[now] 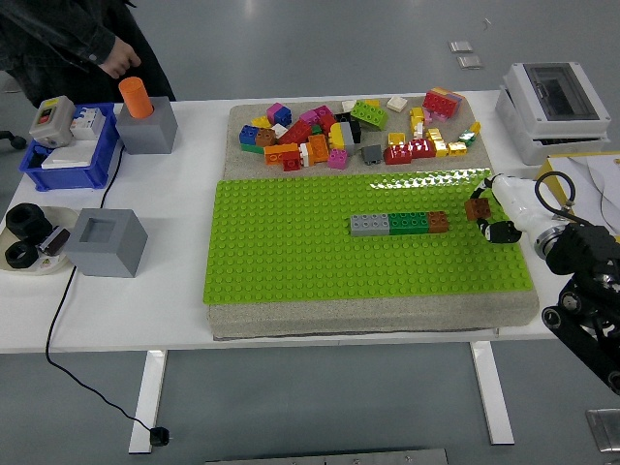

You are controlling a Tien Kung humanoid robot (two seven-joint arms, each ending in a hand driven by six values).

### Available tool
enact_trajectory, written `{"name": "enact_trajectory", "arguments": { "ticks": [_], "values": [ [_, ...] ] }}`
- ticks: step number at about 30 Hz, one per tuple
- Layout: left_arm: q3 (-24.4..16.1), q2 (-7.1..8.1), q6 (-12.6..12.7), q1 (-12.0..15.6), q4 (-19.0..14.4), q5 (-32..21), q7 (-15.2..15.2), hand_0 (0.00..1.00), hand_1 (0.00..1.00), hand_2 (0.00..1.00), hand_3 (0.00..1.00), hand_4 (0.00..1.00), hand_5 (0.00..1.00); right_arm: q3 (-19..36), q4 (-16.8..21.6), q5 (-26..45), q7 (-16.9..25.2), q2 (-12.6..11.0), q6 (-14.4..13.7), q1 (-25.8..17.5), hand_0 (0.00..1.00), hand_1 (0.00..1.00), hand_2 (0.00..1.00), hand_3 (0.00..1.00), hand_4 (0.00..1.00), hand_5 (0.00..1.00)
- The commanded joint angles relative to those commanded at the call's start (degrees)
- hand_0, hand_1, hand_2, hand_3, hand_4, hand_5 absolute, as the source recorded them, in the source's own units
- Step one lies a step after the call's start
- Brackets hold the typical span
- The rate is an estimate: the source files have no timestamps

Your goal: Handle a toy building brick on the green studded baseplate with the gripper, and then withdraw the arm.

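A green studded baseplate (291, 242) lies on a grey mat. A short row of bricks (399, 224) stands on it: grey, green, then brown. My right hand (487, 219) comes in from the right edge and is shut on a small brown brick (477, 209), held just above the plate a little to the right of the row's brown end. A pile of loose coloured bricks (354, 131) lies on the mat behind the plate. My left hand is out of view.
A person in dark clothes (77, 44) stands at the far left corner. A blue bin (63, 155), two grey blocks (105, 242), one with an orange cylinder (136, 97), and a plate of black parts (24, 242) stand left. A white box (554, 107) stands right.
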Motion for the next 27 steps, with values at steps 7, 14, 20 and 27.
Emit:
{"name": "enact_trajectory", "arguments": {
  "ticks": [7, 14, 20, 27],
  "values": [
    [-0.02, -0.11, -0.02, -0.13, 0.0, 0.06, 0.08, 0.655, 0.64, 0.614, 0.627, 0.689, 0.241, -4.52, 0.19, 1.49, -0.13, 5.2, 0.24, 4.53, 0.768, 0.8, 0.837, 0.582, 0.629, 0.068],
    [0.2, 0.0, -0.04, -0.28, 0.0, -0.07, 0.19, 0.656, 0.64, 0.615, 0.627, 0.691, 0.242, -8.14, -1.83, 1.92, -0.36, 9.0, 0.82, 7.83, 0.765, 0.795, 0.836, 0.592, 0.634, 0.079],
    [0.27, 0.21, -0.03, -0.28, 0.0, -0.14, 0.33, 0.656, 0.64, 0.615, 0.627, 0.691, 0.244, -9.54, -4.58, 2.26, -0.52, 10.7, 1.35, 9.21, 0.769, 0.795, 0.837, 0.593, 0.634, 0.08],
    [0.35, 0.38, -0.04, -0.42, 0.0, -0.02, 0.35, 0.656, 0.64, 0.615, 0.627, 0.692, 0.242, -10.36, -7.2, 2.72, -0.46, 11.65, 1.72, 10.07, 0.769, 0.793, 0.836, 0.591, 0.635, 0.084]
  ]
}}
